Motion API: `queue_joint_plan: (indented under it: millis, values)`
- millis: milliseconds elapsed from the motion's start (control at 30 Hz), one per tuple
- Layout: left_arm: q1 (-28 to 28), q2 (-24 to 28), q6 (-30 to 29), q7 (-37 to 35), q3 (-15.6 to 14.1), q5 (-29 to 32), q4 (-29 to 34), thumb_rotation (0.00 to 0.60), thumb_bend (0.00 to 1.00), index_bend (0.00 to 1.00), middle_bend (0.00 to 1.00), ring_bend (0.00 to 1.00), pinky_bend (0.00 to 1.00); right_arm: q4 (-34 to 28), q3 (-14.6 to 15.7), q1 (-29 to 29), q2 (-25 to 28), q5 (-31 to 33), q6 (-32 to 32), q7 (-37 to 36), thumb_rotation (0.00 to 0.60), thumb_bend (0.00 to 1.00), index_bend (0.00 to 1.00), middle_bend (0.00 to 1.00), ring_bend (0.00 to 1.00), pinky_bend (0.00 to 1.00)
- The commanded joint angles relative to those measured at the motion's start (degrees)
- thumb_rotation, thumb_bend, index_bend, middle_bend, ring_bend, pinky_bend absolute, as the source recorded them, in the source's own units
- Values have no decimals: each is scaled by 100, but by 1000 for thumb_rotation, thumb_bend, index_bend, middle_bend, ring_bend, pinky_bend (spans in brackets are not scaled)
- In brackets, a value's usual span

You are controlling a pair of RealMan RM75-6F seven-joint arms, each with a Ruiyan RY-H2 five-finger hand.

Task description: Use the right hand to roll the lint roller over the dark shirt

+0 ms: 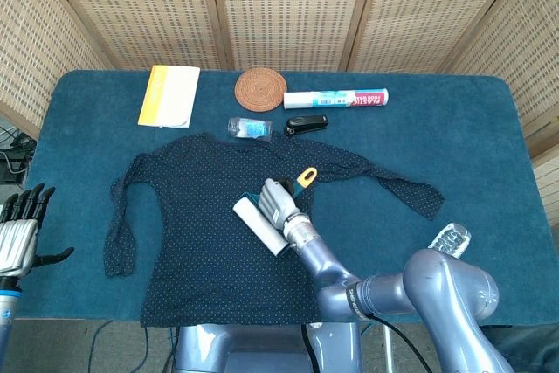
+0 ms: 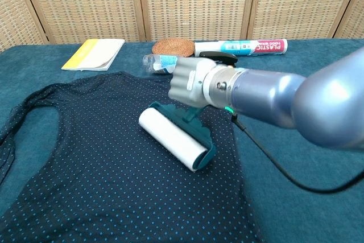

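Observation:
A dark shirt (image 1: 210, 224) with small blue dots lies spread flat on the blue table (image 1: 454, 146). The same shirt (image 2: 108, 180) fills the lower left of the chest view. My right hand (image 1: 278, 203) grips the teal handle of a lint roller (image 1: 258, 226), whose white drum rests on the shirt's middle. In the chest view the right hand (image 2: 190, 82) sits just above the lint roller (image 2: 173, 139). An orange handle tip (image 1: 307, 176) sticks out past the hand. My left hand (image 1: 19, 231) hangs open off the table's left edge, holding nothing.
Along the far edge lie a yellow booklet (image 1: 169, 95), a round woven coaster (image 1: 260, 88), a plastic-wrap box (image 1: 336, 99), a small clear bottle (image 1: 250, 127) and a black stapler (image 1: 306, 123). A clear object (image 1: 449, 238) sits near the front right.

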State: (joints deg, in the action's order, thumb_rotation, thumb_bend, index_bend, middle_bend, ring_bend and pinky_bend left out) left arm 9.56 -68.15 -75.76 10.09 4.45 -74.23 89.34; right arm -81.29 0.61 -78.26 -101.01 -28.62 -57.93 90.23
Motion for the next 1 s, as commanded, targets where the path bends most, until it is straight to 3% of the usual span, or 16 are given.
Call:
queue_joint_plan:
  millis: [33,633,767,1000]
  values:
    - [4,-7,2,11,-1,7,-3,600,0,0,0,0,0,-330,78,-40,-97,-108,-140,74,600,670,784,1000,1000,1000]
    - [20,-32,15,65,-29,11,-4,600,0,0,0,0,0,-826,331,-40,-77,-493,-228,-118,600,670,783,1000,1000,1000]
    - [18,-30,10,59,-34,5,-5,600,0,0,0,0,0,-661,361,24,-3,-483,-277,-204,600,670,782,1000,1000,1000]
    - [35,-25,48,33,-26,32,-28,600,0,0,0,0,0,409,436,254,259,-258,-169,-417,600,670,781,1000,1000,1000]
